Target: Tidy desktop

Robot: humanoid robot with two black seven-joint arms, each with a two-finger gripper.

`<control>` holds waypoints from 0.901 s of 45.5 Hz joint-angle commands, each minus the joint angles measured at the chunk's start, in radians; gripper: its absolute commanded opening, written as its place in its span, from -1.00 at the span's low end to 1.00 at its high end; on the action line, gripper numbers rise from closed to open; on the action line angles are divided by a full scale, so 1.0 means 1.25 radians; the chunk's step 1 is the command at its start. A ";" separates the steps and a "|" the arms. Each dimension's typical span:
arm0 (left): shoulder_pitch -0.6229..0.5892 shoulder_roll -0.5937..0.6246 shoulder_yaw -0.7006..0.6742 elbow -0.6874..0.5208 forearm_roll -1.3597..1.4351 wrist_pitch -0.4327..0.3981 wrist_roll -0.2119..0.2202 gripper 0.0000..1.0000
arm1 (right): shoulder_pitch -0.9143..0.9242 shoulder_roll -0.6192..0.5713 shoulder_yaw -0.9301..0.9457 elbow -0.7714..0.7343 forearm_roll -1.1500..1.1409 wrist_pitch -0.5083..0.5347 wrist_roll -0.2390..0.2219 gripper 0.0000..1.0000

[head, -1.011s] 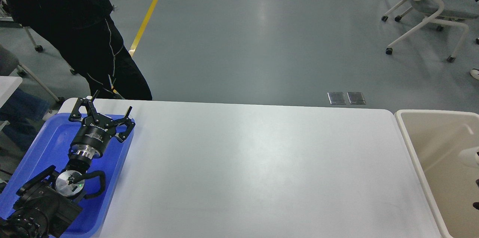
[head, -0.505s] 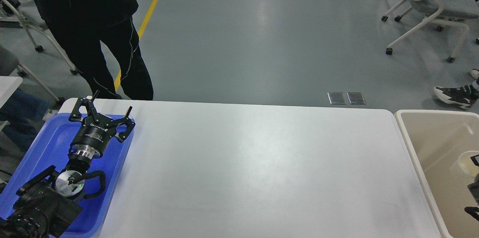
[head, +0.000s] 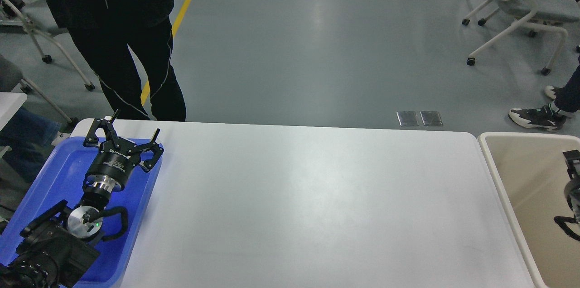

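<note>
The desktop is a wide glossy white tabletop with nothing loose lying on it. My left gripper hangs over the far end of a blue tray at the table's left edge, its fingers spread open and empty. My right gripper shows only partly at the right edge of the view, over the beige bin. Part of its dark body and a cable loop show, with nothing visibly held.
A person in black stands just behind the table's far left corner. White wheeled chairs and someone's feet are on the floor beyond the far right. A yellow floor line runs at the back left.
My right gripper has opened and shifted over the bin, and the white round object seen in the bin earlier no longer shows. The person behind the table has shifted right. My left arm has not moved.
</note>
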 commanded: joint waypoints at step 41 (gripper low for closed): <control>0.000 0.000 0.000 0.001 0.000 0.000 0.000 1.00 | -0.237 -0.015 0.827 0.590 -0.013 0.252 0.295 1.00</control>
